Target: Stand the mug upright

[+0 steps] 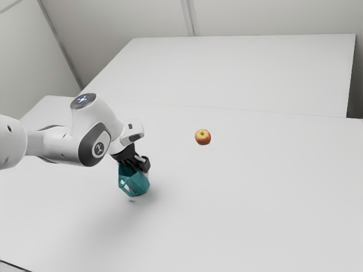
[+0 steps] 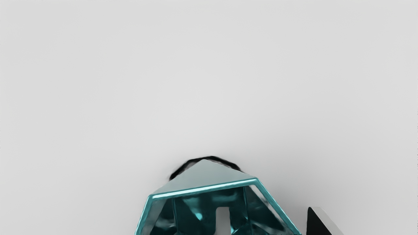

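Teal faceted mug (image 1: 134, 185) lies right at the hand (image 1: 142, 168), just below it in the exterior view, and its mouth faces back toward the hand in the wrist view. The relation to work from is that axis: the mouth is on the hand's side, the base points away from it, and the whole body leans rather than standing square. Whether the hand is open or closed on the mug's wall, I cannot tell; nor can I tell whether the base meets the white surface (image 1: 255, 192). If the mug is held, the coming move would likely be a turn that brings the mouth straight up and the base flat, with care that an edge does not catch and tip it over. The apple (image 1: 202, 136) sits well apart, toward the exterior view's right, and should not hinder that turn.
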